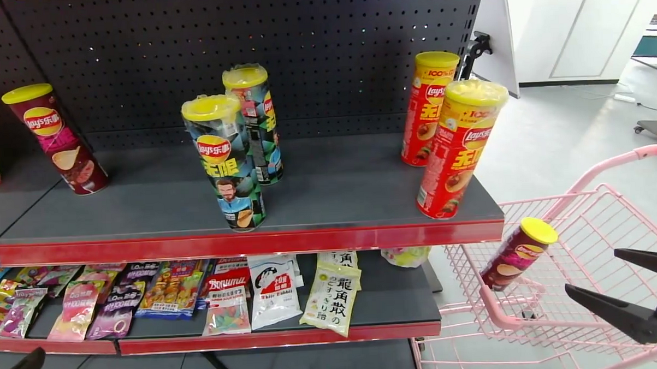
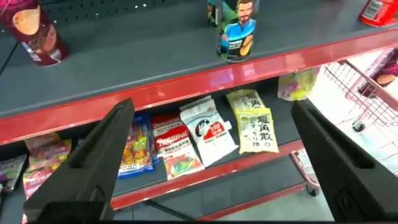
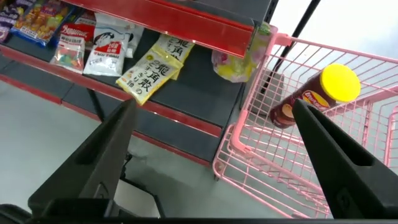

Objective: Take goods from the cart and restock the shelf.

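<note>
In the pink cart (image 1: pixel 591 194) at the right, a maroon chip can (image 1: pixel 518 252) with a yellow lid leans against the cart's near corner; the right wrist view has this can (image 3: pixel 317 93) beyond my fingers. My right gripper (image 1: pixel 591 270) hovers open over the cart, a short way right of the can, holding nothing. On the upper shelf (image 1: pixel 334 179) stand another maroon can (image 1: pixel 53 137), two blue cans (image 1: pixel 226 161) and two red cans (image 1: pixel 458 147). My left gripper (image 2: pixel 212 104) is open and empty, low in front of the shelves.
The lower shelf (image 1: pixel 398 307) carries several snack bags (image 1: pixel 272 293), with a green-and-pink bag (image 3: pixel 155 71) nearest the cart. A perforated back panel (image 1: pixel 302 54) closes the shelf behind. Open floor (image 1: pixel 567 127) lies beyond the cart.
</note>
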Tool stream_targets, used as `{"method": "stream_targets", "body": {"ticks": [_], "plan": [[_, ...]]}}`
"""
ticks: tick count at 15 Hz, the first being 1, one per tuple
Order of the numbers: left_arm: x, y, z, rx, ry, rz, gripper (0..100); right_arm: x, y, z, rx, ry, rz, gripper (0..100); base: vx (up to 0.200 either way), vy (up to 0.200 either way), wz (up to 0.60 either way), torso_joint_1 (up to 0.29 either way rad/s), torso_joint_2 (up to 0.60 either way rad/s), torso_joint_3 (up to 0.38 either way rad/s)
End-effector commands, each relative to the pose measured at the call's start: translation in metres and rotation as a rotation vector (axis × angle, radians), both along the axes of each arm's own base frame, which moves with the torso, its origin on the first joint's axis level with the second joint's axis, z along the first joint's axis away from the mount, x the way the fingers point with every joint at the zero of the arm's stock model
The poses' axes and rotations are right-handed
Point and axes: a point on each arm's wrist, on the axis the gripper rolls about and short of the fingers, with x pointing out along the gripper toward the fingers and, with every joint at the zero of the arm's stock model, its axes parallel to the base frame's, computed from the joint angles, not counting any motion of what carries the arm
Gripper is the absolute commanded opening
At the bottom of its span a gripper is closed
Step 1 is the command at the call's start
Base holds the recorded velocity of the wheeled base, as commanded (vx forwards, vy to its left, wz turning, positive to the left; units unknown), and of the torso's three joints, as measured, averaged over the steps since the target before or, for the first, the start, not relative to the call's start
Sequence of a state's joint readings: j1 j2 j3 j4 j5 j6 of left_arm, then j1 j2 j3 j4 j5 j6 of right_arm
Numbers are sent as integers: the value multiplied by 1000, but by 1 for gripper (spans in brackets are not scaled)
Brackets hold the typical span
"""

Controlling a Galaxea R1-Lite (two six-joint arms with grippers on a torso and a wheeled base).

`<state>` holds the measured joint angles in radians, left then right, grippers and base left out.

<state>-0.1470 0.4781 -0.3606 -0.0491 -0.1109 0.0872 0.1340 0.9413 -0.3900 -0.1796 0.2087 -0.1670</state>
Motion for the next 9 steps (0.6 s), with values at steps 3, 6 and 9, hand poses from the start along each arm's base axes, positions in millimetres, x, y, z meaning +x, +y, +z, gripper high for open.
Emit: {"method": "stream_targets", "body": {"ticks": [3,6,9], "plan": [[-15,2,-4,0,-34,6,100,0,0,-2,1,9,2,100,0,0,-200,-1,2,2],[-28,5,-12,2,-33,15,100,-1,-1,-7,-1,29,-5,100,0,0,-600,-4,-1,7],[-29,5,-11,6,-37,15,100,0,0,-9,-3,40,-4,100,0,0,-600,7,9,2]]}}
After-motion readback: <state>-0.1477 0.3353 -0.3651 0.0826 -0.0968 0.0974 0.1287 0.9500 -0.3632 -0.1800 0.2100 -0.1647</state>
